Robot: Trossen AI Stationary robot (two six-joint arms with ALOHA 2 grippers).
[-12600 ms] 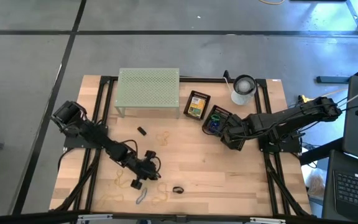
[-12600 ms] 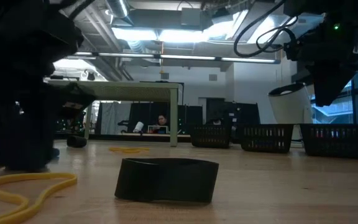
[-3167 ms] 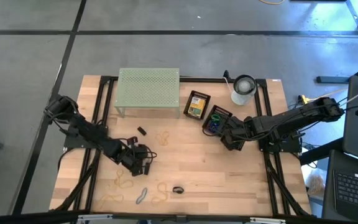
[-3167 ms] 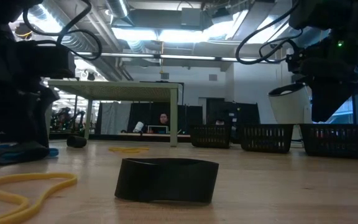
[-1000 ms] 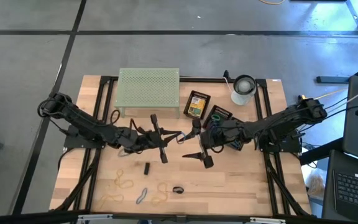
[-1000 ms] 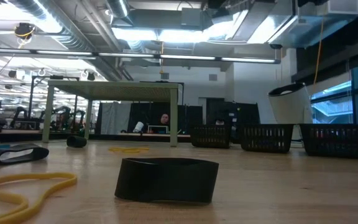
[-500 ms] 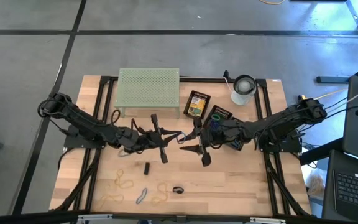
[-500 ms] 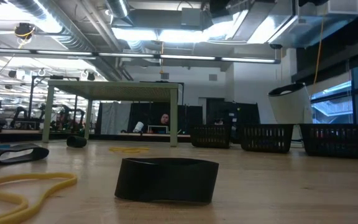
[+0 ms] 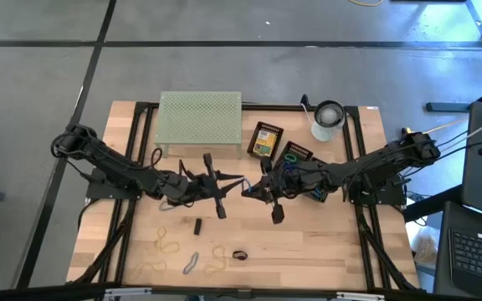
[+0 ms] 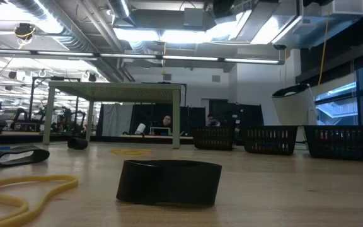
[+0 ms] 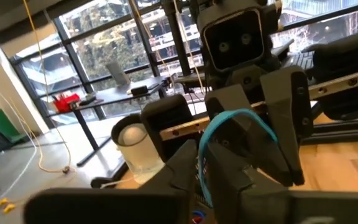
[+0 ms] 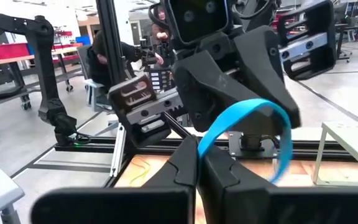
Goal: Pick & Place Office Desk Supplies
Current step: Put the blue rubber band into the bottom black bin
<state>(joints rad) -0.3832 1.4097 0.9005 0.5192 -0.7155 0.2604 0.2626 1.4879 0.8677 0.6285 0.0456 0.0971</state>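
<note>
a pale green perforated rack (image 9: 200, 119) stood upper centre of the high view, on the wooden table (image 9: 325, 242). to its right, near the table's upper right corner, sat a white cup-like cylinder (image 9: 327, 119). in the low view three dark mesh baskets (image 10: 270, 139) lined the far right, and a person (image 10: 165, 121) sat far behind the rack's legs.

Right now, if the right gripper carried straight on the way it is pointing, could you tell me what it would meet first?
Most likely the left gripper, facing it directly. The right gripper is shut on the blue rubber band, which loops up against the left gripper's fingers. The high view shows both grippers meeting mid-table; the exact gap is unclear.
</note>
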